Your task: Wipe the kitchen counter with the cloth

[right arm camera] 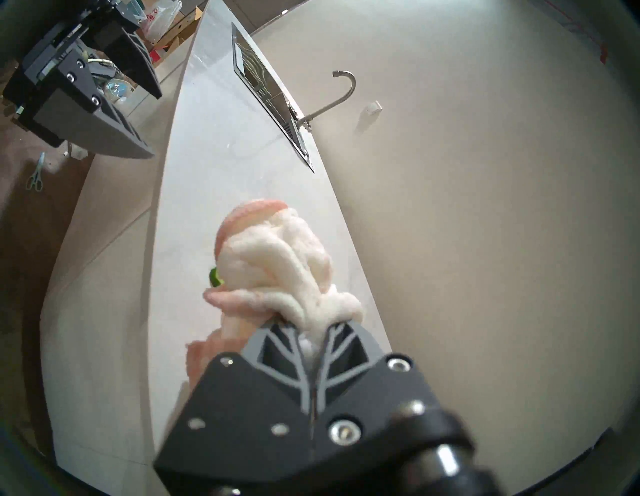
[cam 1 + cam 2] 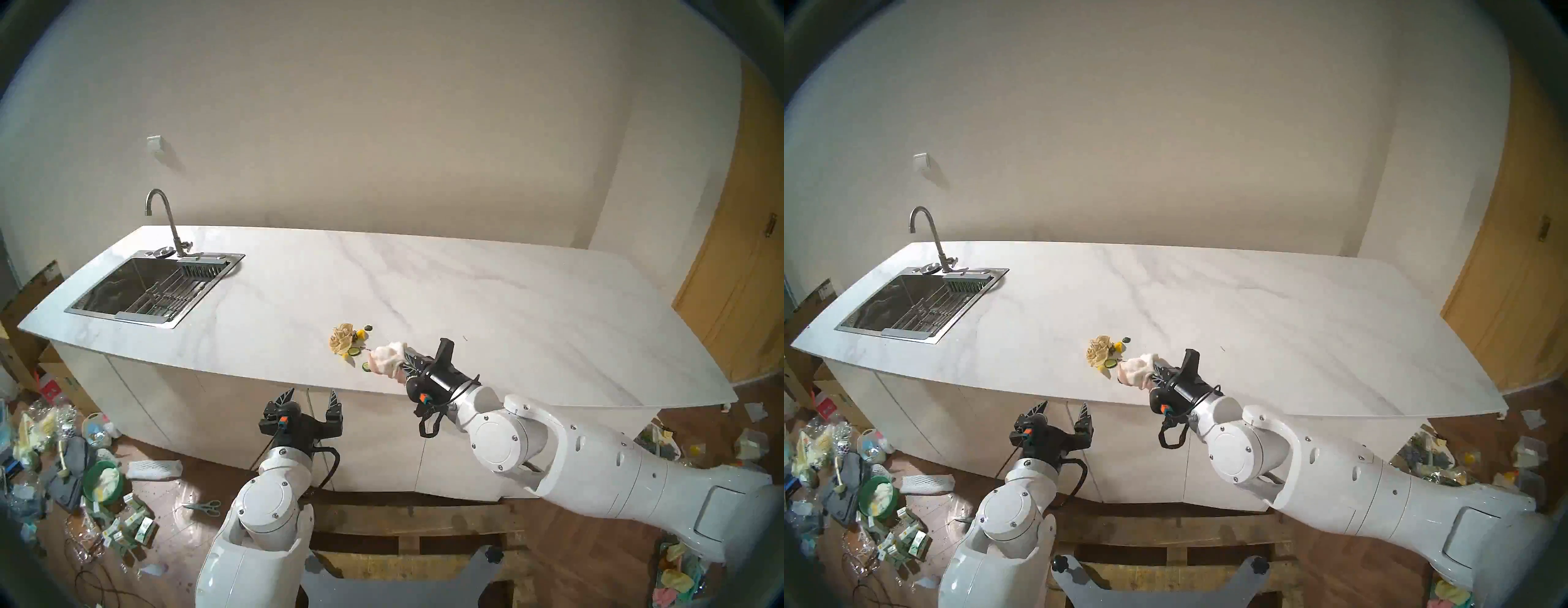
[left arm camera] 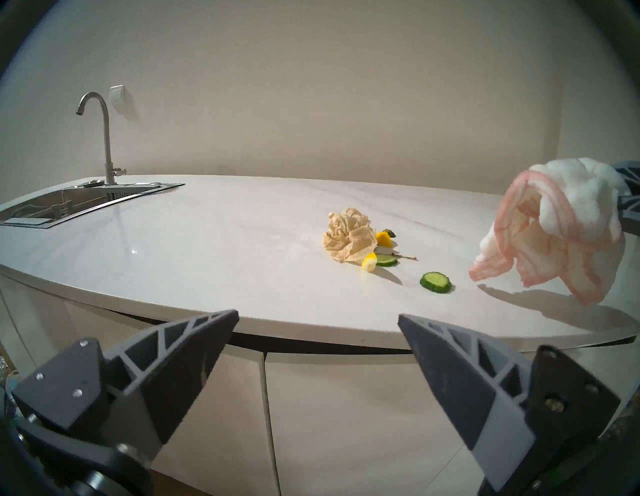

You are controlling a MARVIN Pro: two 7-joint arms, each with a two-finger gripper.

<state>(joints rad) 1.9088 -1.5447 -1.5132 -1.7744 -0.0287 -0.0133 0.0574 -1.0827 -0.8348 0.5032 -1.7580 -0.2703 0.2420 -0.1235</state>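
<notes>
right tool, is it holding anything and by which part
The right tool is shut on the cloth, pinching one bunched end; the rest hangs free above the kitchen counter. The left tool is open and empty.

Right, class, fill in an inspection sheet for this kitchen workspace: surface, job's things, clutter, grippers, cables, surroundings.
Surface: white marble-look kitchen counter, sink and faucet at its left end.
Job's things: cloth, white with pink edging, bunched, hanging above the counter near its front edge.
Clutter: crumpled tan paper wad, cucumber slices and yellow food bits beside the cloth.
Grippers: right gripper shut on the cloth; left gripper open, empty, in front of the counter.
Cables: black cable loops at both wrists.
Surroundings: floor litter, scissors, wooden door.
</notes>
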